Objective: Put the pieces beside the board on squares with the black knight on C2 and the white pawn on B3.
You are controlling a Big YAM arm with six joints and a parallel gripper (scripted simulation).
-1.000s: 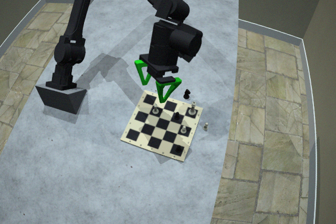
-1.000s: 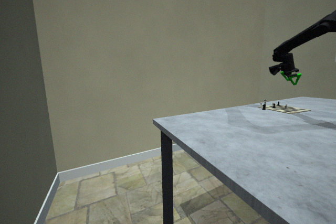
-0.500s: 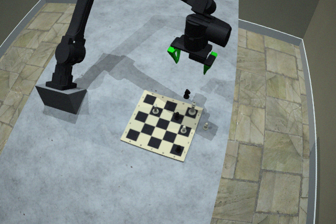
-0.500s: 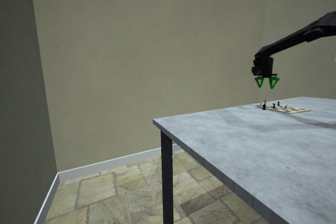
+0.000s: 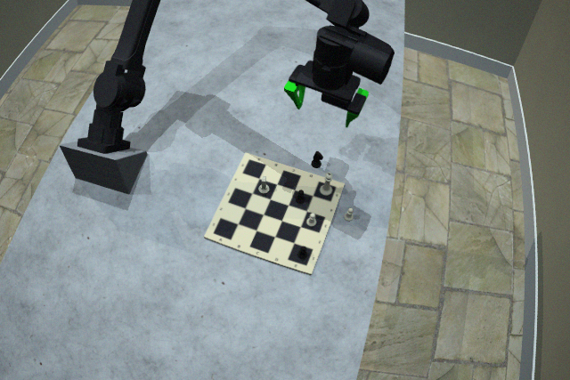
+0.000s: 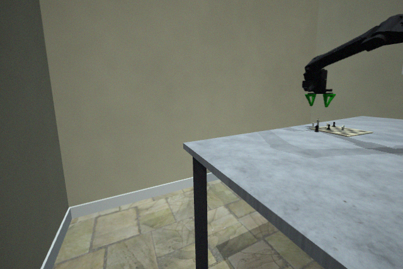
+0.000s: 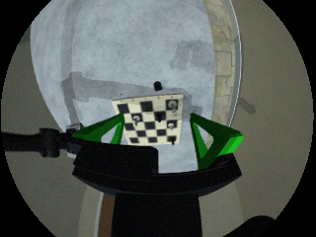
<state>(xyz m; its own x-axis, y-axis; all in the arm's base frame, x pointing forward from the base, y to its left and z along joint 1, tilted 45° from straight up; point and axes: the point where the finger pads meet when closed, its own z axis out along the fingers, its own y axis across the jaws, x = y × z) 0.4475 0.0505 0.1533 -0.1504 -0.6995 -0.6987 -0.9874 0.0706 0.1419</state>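
Observation:
The black knight point(image 5: 316, 158) point(image 6: 317, 128) point(image 7: 157, 86) stands upright on the table just off the far edge of the small chessboard point(image 5: 269, 224) point(image 6: 354, 132) point(image 7: 148, 125). The white pawn point(image 5: 349, 214) stands upright on the table beside the board's right edge. My gripper point(image 5: 322, 117) point(image 6: 318, 105) point(image 7: 157, 117) is open and empty. It hangs high over the table, above the knight and the board's far edge. In the wrist view the board and the knight show small between the green fingers.
Several pieces stand on the board: a white piece point(image 5: 263, 187), a black pawn point(image 5: 300, 195), a tall white piece point(image 5: 327, 184), a white pawn point(image 5: 312, 219) and a black piece point(image 5: 302, 253). The arm's base point(image 5: 103, 164) stands left of the board. The table's right edge is close to the white pawn.

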